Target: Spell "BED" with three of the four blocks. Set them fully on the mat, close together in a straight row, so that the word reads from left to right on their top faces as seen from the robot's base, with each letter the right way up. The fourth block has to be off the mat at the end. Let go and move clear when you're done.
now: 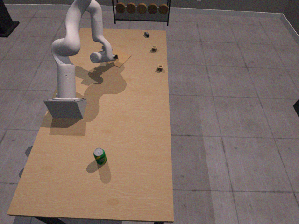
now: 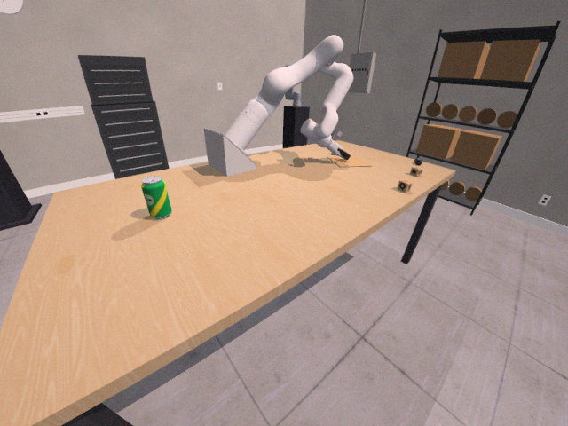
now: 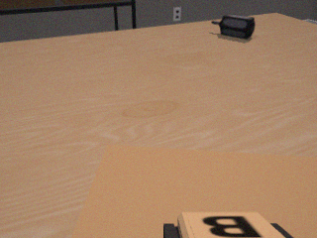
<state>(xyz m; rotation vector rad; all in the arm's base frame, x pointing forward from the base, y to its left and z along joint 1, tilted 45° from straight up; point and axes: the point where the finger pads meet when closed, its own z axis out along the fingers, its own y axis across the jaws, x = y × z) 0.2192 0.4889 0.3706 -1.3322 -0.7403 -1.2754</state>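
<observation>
The claw squeezes the B block low over the mat (near its edge). Letting go crooked could leave B tilted or hanging off.

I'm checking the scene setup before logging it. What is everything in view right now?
B block: one, tan, black letter, gripped in the pincer above the mat
Other letter blocks: two, tan, near the table's edge
Mat: one, tan, under the pincer
Small dark object: one, black, far corner of the table
Can: one, green and yellow, upright
Table: one, light wood
Shelf rack: one, black, with boxes
Arm: one, white
Pincer: one, dark, shut on the B block
</observation>
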